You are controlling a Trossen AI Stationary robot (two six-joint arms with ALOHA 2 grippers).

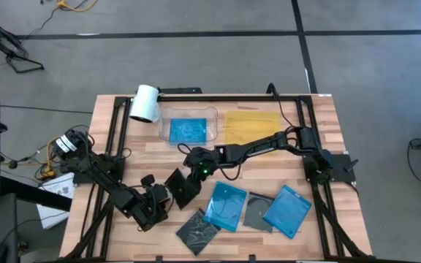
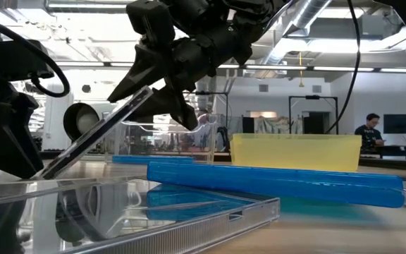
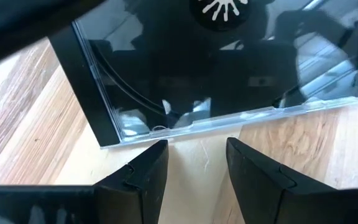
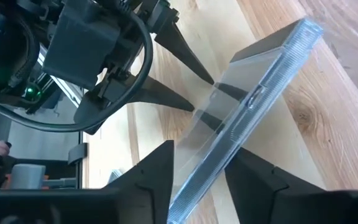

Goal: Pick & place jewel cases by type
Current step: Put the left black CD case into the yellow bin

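Clearly the step in hand is the pick-up of one grey-clear jewel case [image 4: 247, 109]: it stands tilted on edge on the wooden table [image 1: 320, 131], its upper edge between the jaws of the right gripper [image 4: 199, 167], which close around it and seem to pinch it, though contact is hard to confirm. The left gripper [image 3: 196, 163] sits just short of the case's lower edge, jaws spread and holding nothing, apparently clear of the case.

Next, I judge, the right gripper must firm its pinch, lift the case clear, and carry it to its tray without letting it swing.

Beyond the jaws lie the clear tray [image 1: 188, 113], already holding a blue case [image 1: 188, 130], and the yellow tray [image 1: 251, 124]. Two more blue cases [image 1: 226, 204] and grey-clear cases [image 1: 197, 230] lie close beside the raised case, near enough to be clipped.
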